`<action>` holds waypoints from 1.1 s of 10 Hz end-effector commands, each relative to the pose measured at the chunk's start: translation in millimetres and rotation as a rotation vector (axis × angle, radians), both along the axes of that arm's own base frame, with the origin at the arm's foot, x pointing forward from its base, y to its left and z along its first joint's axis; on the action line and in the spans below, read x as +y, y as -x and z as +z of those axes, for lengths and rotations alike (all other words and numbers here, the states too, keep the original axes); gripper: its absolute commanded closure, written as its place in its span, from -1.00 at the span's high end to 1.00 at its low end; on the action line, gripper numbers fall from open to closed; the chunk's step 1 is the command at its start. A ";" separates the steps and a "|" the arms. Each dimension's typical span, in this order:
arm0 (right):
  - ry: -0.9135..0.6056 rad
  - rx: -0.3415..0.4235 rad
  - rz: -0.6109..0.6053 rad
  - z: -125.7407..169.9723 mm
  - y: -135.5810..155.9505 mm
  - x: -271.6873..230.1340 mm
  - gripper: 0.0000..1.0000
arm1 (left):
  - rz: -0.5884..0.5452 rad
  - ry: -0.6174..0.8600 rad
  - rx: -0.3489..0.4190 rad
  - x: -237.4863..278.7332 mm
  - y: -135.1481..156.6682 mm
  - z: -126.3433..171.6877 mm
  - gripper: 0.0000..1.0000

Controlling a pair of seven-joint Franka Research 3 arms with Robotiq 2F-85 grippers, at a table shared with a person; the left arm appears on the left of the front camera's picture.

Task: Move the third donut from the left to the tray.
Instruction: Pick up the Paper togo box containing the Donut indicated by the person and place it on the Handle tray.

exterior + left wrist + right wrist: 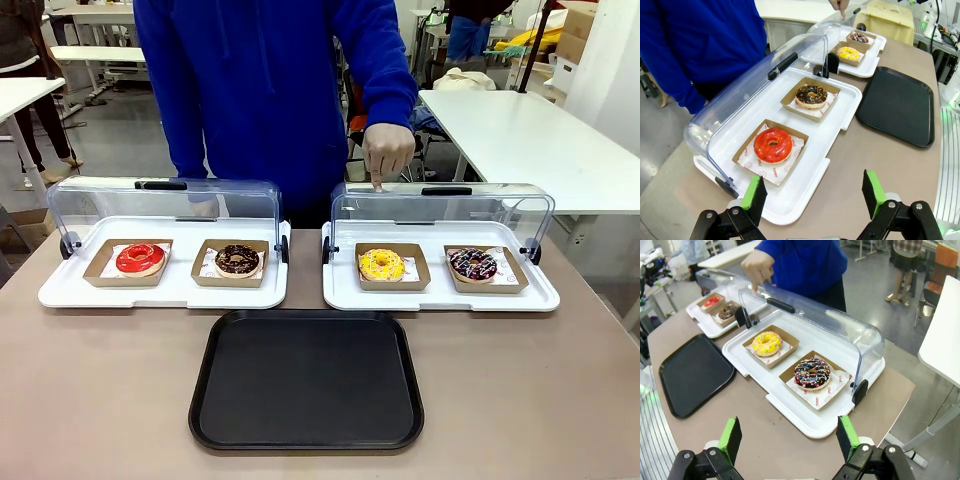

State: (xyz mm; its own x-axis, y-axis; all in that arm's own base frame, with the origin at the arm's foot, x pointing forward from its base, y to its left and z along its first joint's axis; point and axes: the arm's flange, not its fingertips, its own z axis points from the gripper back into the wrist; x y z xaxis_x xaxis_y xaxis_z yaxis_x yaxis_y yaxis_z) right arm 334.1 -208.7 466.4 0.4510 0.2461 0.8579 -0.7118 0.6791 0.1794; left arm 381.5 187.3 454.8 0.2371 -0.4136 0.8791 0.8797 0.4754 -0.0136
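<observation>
The yellow-iced ring donut (382, 264) sits in a brown cardboard square on white paper, on the left side of the right white display base (440, 297); it also appears as the yellow donut (766, 343) and far off as the yellow donut (848, 53). The black tray (306, 380) lies bare at the table's front centre, also seen as the tray (896, 104) and the tray (692, 373). My left gripper (812, 196) is open above the table edge by the left base. My right gripper (788, 437) is open, near the right base's end. A person's hand (387, 152) points down at the raised lid above the yellow donut.
The left display base (165, 290) holds a red-glazed donut (140, 259) and a chocolate donut (237, 260). A dark donut with coloured sprinkles (472, 265) sits right of the yellow one. Both clear lids (165, 205) stand raised at the back. The person in blue stands at the far edge.
</observation>
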 end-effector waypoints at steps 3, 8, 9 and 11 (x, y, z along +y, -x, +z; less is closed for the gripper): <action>-0.006 -0.034 0.008 0.5 -3.7 -1.4 1.00 | -0.007 -0.011 -0.002 2.2 -0.2 1.8 1.00; 0.282 -0.092 0.092 48.6 -19.4 97.3 1.00 | -0.007 -0.011 -0.002 2.2 -0.2 1.8 1.00; 0.346 -0.110 0.114 49.4 -17.0 123.4 1.00 | -0.007 -0.011 -0.002 2.2 -0.2 1.8 1.00; 0.531 -0.193 0.191 36.9 -4.2 198.4 1.00 | -0.007 -0.011 -0.002 2.2 -0.2 1.8 1.00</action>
